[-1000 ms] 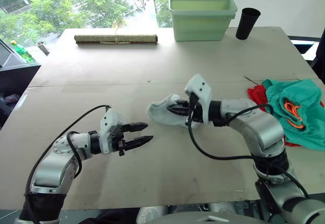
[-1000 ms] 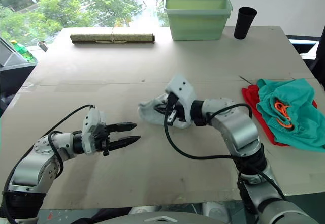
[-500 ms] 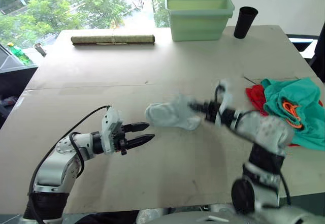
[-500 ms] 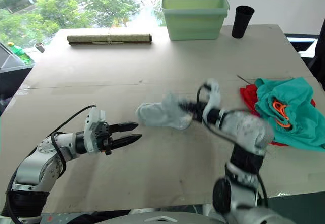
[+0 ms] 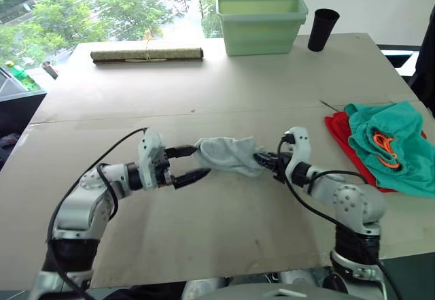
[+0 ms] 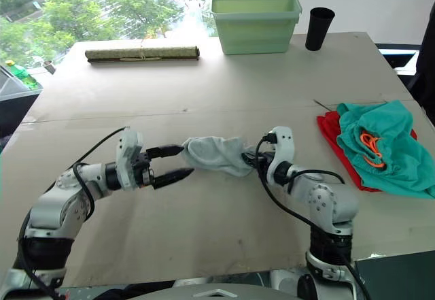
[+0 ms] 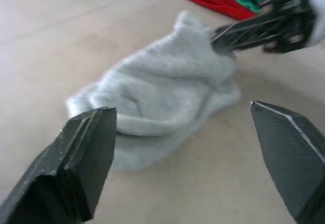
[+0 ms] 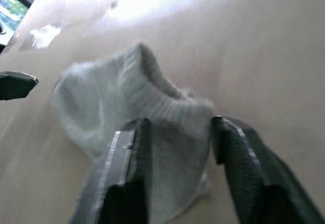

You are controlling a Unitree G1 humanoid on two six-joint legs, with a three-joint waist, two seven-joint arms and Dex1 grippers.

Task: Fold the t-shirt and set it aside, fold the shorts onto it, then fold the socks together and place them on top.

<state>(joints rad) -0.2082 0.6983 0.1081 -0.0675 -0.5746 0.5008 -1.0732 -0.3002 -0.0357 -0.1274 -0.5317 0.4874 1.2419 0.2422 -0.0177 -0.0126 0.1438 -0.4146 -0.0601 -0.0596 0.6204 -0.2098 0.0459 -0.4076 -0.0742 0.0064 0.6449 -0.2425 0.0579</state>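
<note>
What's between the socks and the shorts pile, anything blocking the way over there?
Nothing visible. Bare table runs from the socks to the shorts, which lie on the t-shirt. Only the right gripper, at the socks' near end, sits on that side.

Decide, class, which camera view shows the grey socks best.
The left wrist view: the socks lie whole between its open fingers. The right wrist view shows most of them, the cuff end between the right gripper's fingers; the eye views show them small, between both grippers.
</note>
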